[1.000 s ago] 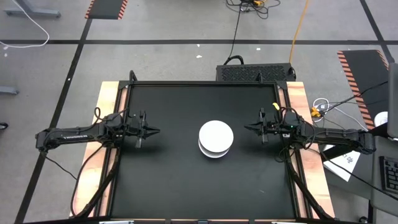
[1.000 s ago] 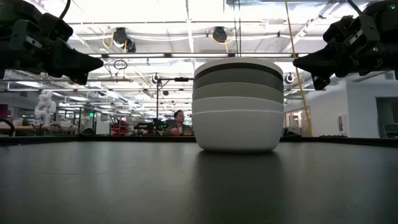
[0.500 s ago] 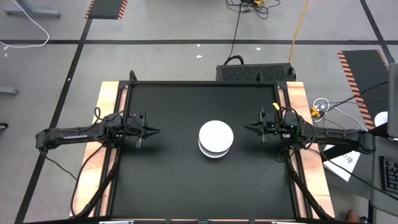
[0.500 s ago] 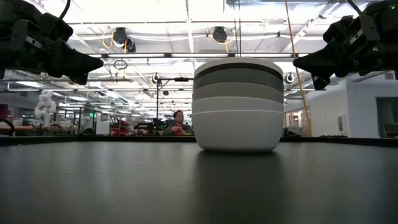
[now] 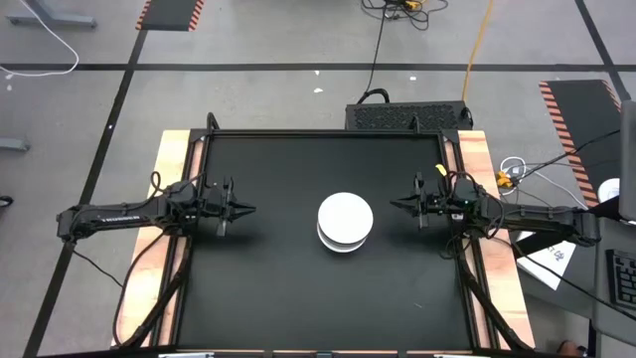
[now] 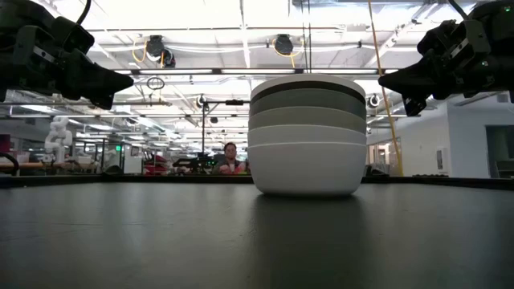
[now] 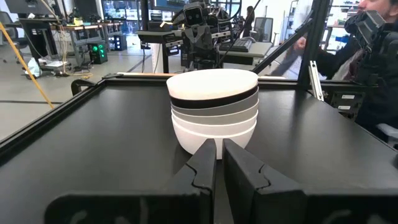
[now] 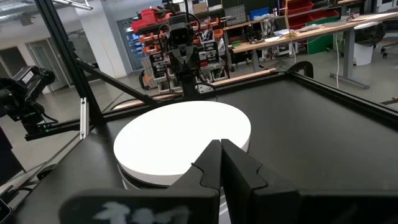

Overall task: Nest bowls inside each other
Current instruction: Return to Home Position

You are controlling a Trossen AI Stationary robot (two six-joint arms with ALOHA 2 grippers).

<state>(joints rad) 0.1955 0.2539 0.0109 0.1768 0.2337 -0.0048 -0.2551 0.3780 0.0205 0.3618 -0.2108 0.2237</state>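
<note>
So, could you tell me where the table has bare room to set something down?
The table is bare along its far and near strips, either side of the stack of bowls. The middle row is crowded: right pincer close beside the stack, left pincer farther off.

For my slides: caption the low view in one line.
Nested stack of bowls, white on top, stands between the left end effector and right end effector, both shut and clear of it.

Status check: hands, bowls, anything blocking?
Both shut and empty: left hand at left side of table, right hand at right side. The bowls nested in one stack mid-table, white on top. Nothing between hands and stack.
</note>
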